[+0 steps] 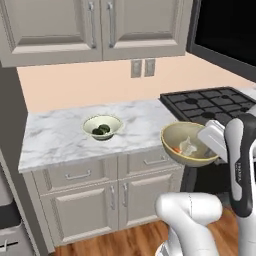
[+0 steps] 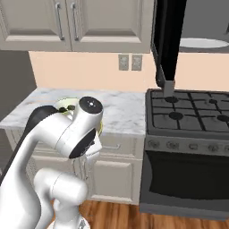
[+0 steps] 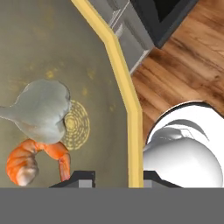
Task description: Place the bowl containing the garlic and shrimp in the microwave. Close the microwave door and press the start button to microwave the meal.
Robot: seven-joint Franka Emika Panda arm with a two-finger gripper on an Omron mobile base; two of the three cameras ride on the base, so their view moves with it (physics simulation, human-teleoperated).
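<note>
Two cabinet doors hang above a white marble counter (image 1: pixel 65 132), with a peach wall and outlets behind it; a black gas stove (image 2: pixel 192 107) stands just beside the counter, and wood flooring runs below. On the counter sits a pale bowl with dark green lumps (image 1: pixel 102 126). Above the stove, the microwave (image 2: pixel 201 27) stands open, its white turntable visible and the black microwave door (image 2: pixel 166 40) swung out. The tan bowl (image 1: pixel 187 144) is off the counter, tilted in the air before the cabinet drawers near the stove's front. The gripper (image 3: pixel 117 177) is clamped on the bowl's yellowish rim, one finger inside, one outside. Within lie the garlic (image 3: pixel 43 109) and, touching it, the shrimp (image 3: pixel 33 159).
</note>
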